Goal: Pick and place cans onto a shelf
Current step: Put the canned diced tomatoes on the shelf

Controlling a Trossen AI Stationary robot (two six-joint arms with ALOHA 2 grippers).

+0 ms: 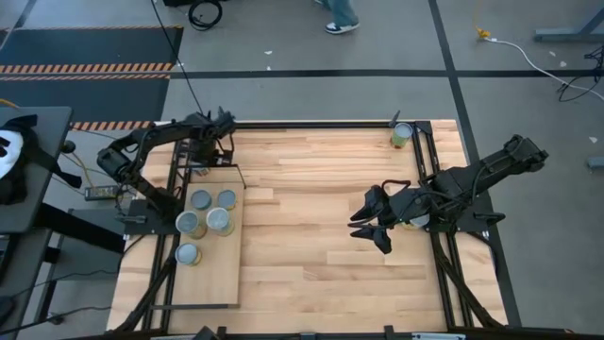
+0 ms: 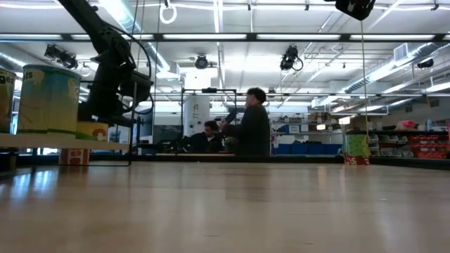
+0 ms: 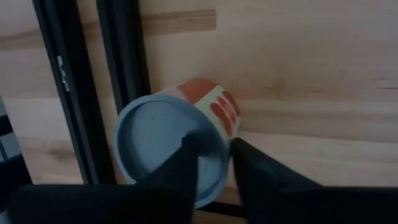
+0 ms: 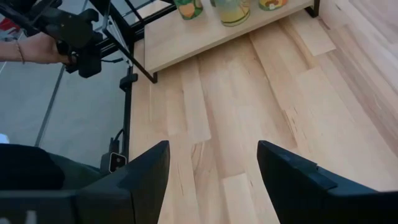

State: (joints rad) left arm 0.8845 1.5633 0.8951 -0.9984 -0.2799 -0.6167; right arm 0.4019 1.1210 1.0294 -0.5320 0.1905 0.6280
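The shelf (image 1: pixel 215 274) is a light-wood board in a black frame at the table's left, with several cans (image 1: pixel 219 220) standing upright on it. My left gripper (image 1: pixel 211 151) is at the shelf's far end, shut on a can (image 3: pixel 168 140) with a pale-blue top and red-and-pale sides. My right gripper (image 1: pixel 374 223) is open and empty over the table's middle right. In its wrist view (image 4: pixel 211 174) the shelf (image 4: pixel 205 37) lies ahead. Another can (image 1: pixel 403 134) stands at the table's far right corner. My left gripper holds the can by its top rim (image 3: pixel 214 134). One finger (image 3: pixel 186 158) lies over the pale-blue top and the other (image 3: pixel 249 165) is outside against the side wall. The can is tilted, showing both top and side. Whether its base rests on anything is hidden.
The table's black side rails (image 3: pixel 121 81) run right beside the held can. A greenish can (image 1: pixel 416 219) shows partly under my right arm. Bare tabletop (image 1: pixel 302 217) lies between shelf and right gripper. People stand beyond the table (image 2: pixel 253 130), and a hand (image 4: pixel 37 50) shows at the left edge.
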